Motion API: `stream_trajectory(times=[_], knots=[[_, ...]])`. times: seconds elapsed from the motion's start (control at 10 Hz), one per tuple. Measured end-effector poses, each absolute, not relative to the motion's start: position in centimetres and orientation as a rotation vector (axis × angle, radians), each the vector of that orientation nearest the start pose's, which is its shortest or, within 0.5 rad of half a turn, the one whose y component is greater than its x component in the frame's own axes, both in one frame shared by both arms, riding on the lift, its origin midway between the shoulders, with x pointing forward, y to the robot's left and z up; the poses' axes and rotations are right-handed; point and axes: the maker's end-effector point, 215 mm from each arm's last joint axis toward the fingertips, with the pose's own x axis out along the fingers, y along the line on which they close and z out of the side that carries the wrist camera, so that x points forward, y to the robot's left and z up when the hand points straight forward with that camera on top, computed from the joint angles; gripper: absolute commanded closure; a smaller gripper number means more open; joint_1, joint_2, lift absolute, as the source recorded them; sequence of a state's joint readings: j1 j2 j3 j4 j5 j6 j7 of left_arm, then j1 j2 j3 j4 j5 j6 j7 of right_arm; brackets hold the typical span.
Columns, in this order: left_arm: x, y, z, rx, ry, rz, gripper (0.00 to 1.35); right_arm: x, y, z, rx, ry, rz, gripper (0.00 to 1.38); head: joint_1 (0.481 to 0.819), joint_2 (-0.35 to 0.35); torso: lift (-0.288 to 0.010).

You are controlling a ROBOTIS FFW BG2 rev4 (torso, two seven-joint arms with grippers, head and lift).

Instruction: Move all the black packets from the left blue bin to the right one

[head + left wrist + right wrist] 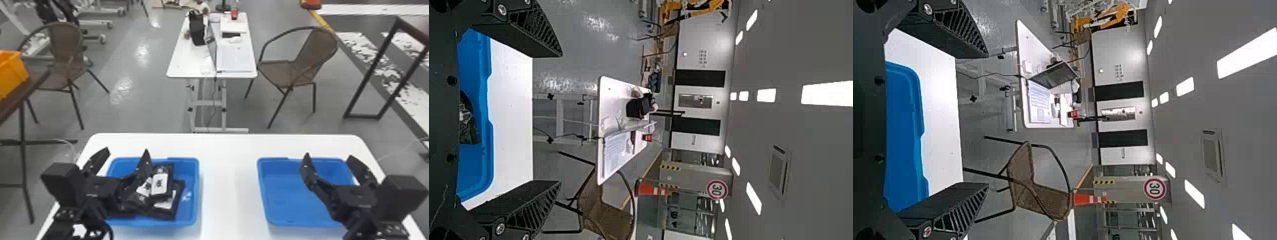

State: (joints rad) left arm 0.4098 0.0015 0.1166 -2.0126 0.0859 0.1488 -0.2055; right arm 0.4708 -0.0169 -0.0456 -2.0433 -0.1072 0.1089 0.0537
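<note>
- Inside the left bin (197, 185), in head view, I see the packets (159, 184); my left claw (126, 150) is wide open, holding nothing.
- In left wrist view, a packet lies in this bin.
- In right wrist view, my right claw (987, 120) is also wide and empty, near the right bin (905, 130); I judge all packets remain to move.

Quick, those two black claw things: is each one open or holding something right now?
Left gripper: open, fingers spread, holding nothing.
Right gripper: also open and empty.
</note>
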Motion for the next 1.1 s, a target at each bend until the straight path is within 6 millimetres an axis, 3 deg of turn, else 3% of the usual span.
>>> stream_trajectory(times=[0.3, 0.5, 0.8, 1.1], knots=[[47.1, 24.7, -36.3, -0.058, 0.123, -0.104, 0.12, 45.6, -24.0, -35.7, 0.076, 0.102, 0.025, 0.10, 0.695, 0.008, 0.000], [47.3, 24.9, -38.2, -0.056, 0.171, -0.100, 0.13, 45.6, -24.0, -35.7, 0.078, 0.102, 0.026, 0.10, 0.695, 0.010, 0.000], [48.6, 25.0, -43.2, -0.082, 0.276, -0.109, 0.14, 45.7, -23.8, -35.8, 0.080, 0.103, 0.030, 0.10, 0.695, 0.013, 0.000], [49.0, 24.9, -49.3, -0.113, 0.429, -0.125, 0.14, 45.9, -23.4, -35.8, 0.088, 0.103, 0.039, 0.10, 0.695, 0.018, 0.000]])
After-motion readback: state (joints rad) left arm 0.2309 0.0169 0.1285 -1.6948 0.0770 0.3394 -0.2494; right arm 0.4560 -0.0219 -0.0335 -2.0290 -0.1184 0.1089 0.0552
